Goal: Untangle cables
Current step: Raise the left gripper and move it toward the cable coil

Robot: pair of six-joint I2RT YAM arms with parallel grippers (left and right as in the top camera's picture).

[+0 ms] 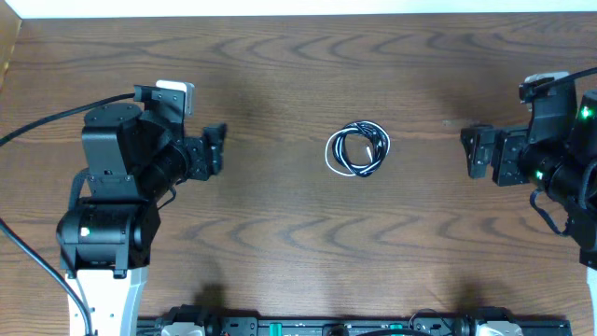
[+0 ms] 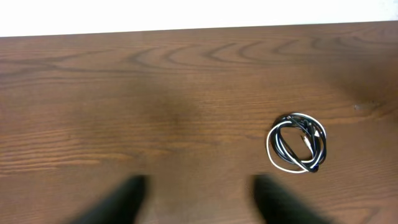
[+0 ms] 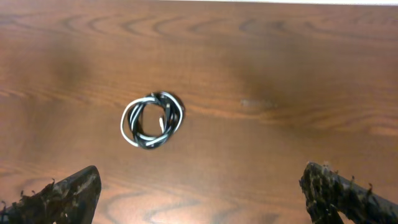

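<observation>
The right gripper is spread wide, the left only partly open, and both hold nothing. The left gripper [image 1: 217,151] and right gripper [image 1: 469,151] face each other across the wooden table [image 1: 280,75]. The cables [image 1: 370,149] lie flat on the table between them, touching neither and somewhat nearer the right one. They are wound together into one small, nearly round coil with no clear long axis and no direction it points. The white cord [image 3: 124,127] forms the outer loop on one side, and the black cord [image 2: 283,146] is wound inside and across it.
</observation>
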